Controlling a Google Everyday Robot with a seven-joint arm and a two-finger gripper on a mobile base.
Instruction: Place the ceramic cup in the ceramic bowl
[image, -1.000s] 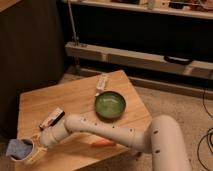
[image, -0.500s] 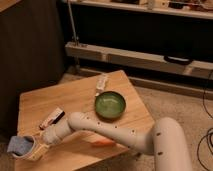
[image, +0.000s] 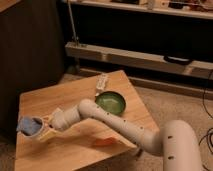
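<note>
The small white cylindrical ceramic cup (image: 31, 128) is being clenched by the gripper (image: 42, 131) and lifted higher than 1 second ago above the wooden bench (image: 60, 100), at its left edge; carriage toward the round green-glazed ceramic bowl (image: 110, 102), well apart, is seemingly being begun.

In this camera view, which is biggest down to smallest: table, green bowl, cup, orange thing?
Table, bowl, then cup, at the gripper by the table's left edge, and orange thing: those two look alike, so unranked.

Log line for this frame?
phase: carry | gripper: holding ceramic cup near table edge | ceramic bowl: empty, apart
</note>
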